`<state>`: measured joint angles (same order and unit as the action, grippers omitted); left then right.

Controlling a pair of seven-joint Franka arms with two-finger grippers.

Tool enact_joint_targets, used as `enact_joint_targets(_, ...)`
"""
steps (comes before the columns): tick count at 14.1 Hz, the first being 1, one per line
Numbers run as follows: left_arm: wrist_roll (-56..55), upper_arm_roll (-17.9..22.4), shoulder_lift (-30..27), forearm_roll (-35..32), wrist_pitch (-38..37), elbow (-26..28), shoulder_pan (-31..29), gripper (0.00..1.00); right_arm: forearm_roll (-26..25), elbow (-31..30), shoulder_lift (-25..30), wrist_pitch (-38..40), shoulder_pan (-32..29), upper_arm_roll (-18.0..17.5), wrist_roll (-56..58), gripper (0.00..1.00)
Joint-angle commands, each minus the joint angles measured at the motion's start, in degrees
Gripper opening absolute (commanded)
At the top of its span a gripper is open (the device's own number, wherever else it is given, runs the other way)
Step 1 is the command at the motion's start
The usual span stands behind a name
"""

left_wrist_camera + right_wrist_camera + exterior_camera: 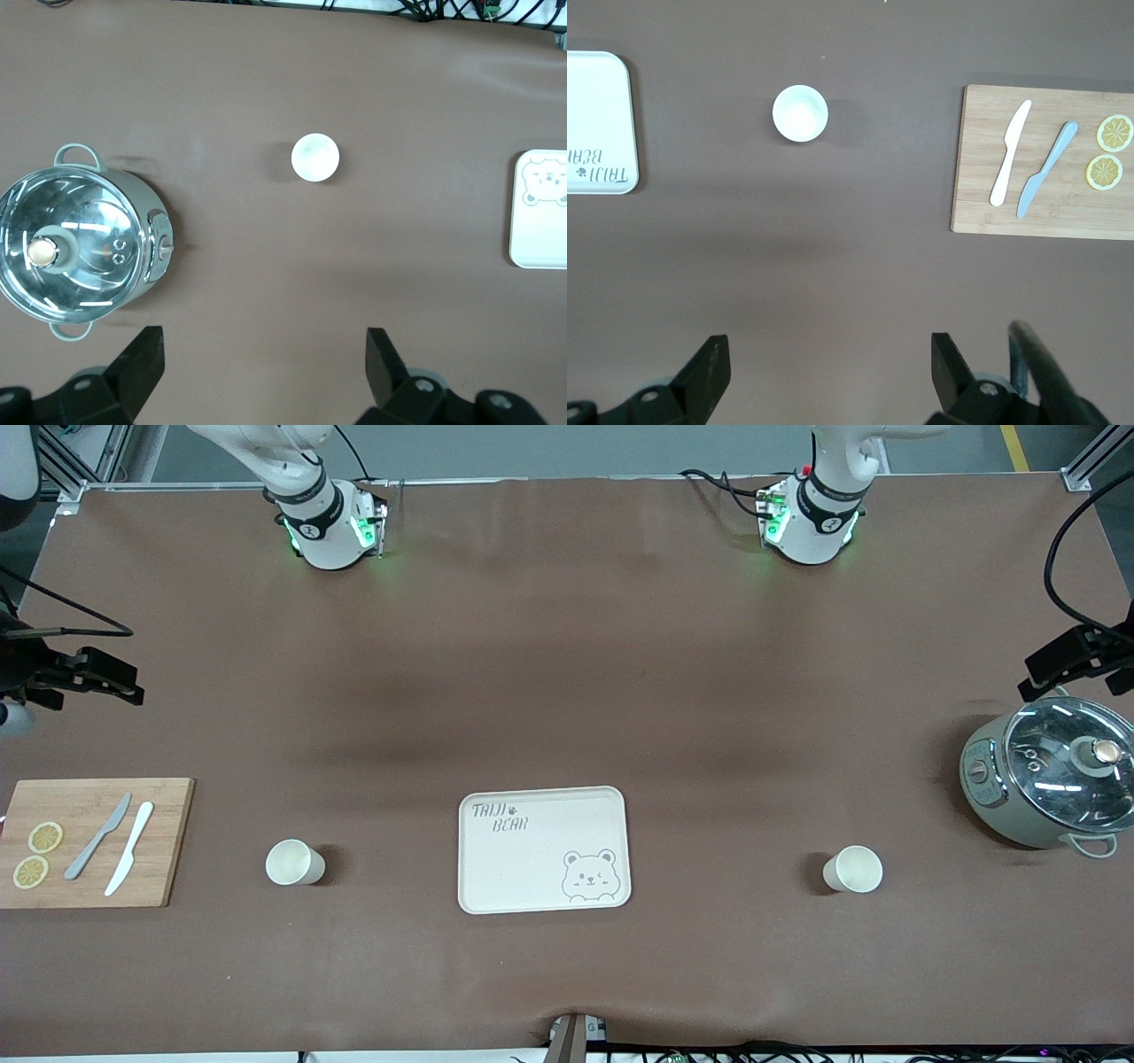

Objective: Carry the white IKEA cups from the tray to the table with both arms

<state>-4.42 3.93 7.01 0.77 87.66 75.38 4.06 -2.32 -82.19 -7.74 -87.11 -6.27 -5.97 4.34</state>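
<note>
Left gripper (264, 372): fingers spread wide, empty, high over bare table near the pot (1052, 780).
Right gripper (830, 376): fingers wide apart, empty, over bare table near the cutting board (163, 841).
Left-end cup (853, 869): upright, between pot and bear tray (496, 868).
Right-end cup (293, 862): upright, between tray and board.
Board: two knives, two lemon slices.
</note>
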Motion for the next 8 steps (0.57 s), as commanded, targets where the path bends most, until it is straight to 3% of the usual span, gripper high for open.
enact_joint_targets(1,0.6,-0.2,-1.6,0.2,-1.3,1.2,-0.3,1.0,0.5,-1.7,1.5,-0.6,9.1,9.4,-0.5,1.0)
enact_joint_targets(8,0.2,-0.3,-1.6,0.2,-1.7,1.2,-0.3,1.0,0.6,-1.7,1.3,-0.8,9.3,10.2,-0.5,1.0)
